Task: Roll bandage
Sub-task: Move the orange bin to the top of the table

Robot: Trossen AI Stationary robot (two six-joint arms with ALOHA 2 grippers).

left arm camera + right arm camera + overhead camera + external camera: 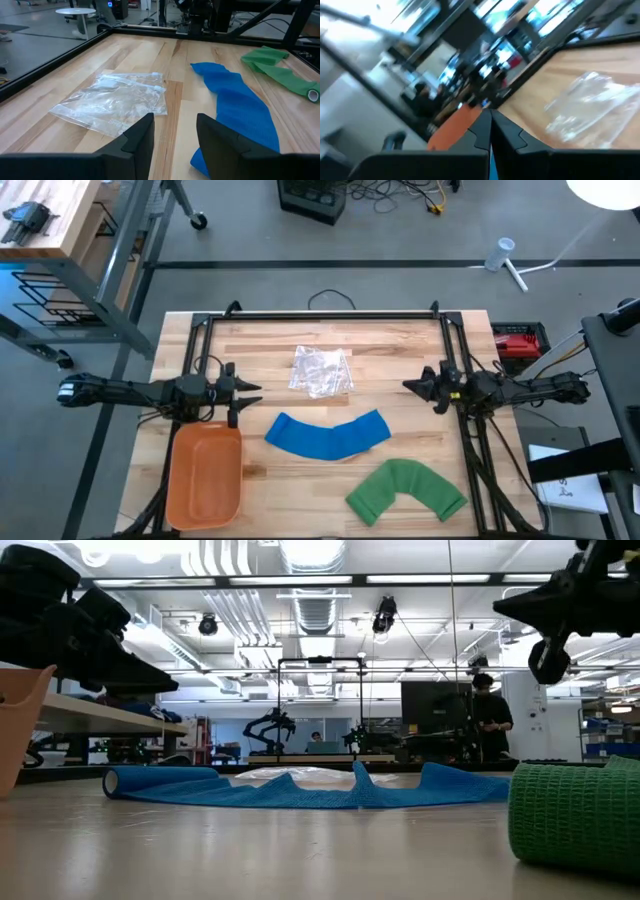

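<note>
Left claw [250, 393] spread, empty, level beside blue bandage [328, 435]; right claw [411, 386] pressed together, aloft.

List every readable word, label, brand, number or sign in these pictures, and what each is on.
None can be read.
White paper sheets beside the table's right edge: print too small to read.
Red crate off the table's right corner: no legible marking.
Clear plastic bag, blue bandage strip, green bandage strip, orange plastic bin: unmarked.

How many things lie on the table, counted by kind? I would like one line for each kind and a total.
Bandages: 2, the blue bandage and the green bandage
Clear plastic bags: 1, plastic bag
Orange trays: 1, orange tray
Total: 4
</note>
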